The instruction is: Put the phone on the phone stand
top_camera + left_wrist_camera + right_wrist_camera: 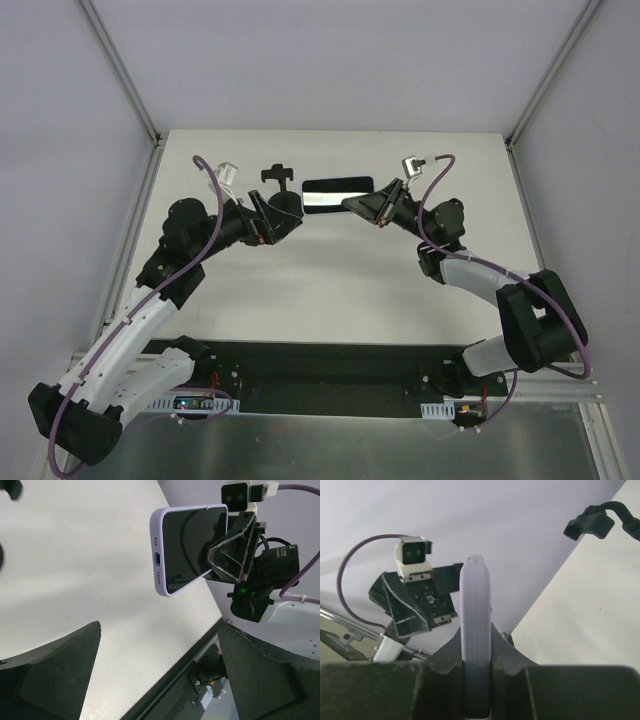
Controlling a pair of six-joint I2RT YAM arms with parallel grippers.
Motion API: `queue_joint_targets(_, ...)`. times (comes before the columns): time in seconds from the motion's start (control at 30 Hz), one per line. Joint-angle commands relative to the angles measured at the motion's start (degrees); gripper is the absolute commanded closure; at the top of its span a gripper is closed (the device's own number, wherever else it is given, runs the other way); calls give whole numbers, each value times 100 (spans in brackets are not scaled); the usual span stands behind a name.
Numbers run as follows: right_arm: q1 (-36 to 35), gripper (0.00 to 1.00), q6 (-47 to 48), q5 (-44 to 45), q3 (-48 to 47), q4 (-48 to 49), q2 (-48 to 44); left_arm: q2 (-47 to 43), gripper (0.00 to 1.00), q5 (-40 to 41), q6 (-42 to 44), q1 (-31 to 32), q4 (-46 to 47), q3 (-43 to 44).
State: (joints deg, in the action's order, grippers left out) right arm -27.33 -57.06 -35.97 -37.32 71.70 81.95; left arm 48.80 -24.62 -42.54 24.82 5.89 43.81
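Right gripper (476, 647) clamps the phone (476, 595) by its faces; left gripper (160, 626) gapes wide, touching nothing.

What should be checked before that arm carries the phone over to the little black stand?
1. Right jaws clamped on the phone: ok, they press on both its faces.
2. Left jaws clear of the phone: ok, wide open and apart from it.
3. Cradle of the phone stand free: ok, nothing in it.
4. Way to the phone stand free: not ok, the left jaws hang right beside it.
5. Grip firm enough for the trip: cannot tell.
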Motion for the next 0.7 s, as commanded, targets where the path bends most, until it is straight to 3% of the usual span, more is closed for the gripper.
queue_joint_targets(0.0,316,99,-253,-1848,-609,1295,22,-388,1,678,1625,41,-1941,988)
queue_joint_targets(0.17,325,99,298,-2529,-636,550,-240,259,1,56,2047,41,-2338,1830)
queue_joint_targets(0.27,316,99,2001,-2407,-653,-1828,-863,796,1,-744,2162,49,-2391,2191)
queue_joint_targets(0.3,316,99,2441,-2215,-706,-3149,-1057,911,1,-955,2180,49,-2391,2271)
queue_joint_targets(0.4,263,99,3797,-2098,-943,-4810,-1681,1412,1,-1691,2320,76,-2382,2579)
queue_joint_targets(0.47,255,99,4095,-2282,-1022,-5042,-1875,1885,5,-2220,2461,172,-2382,2807)
queue_joint_targets(0.67,97,99,5335,-2793,-1717,-7019,-1841,2722,12,-3574,2830,716,-2373,3291)
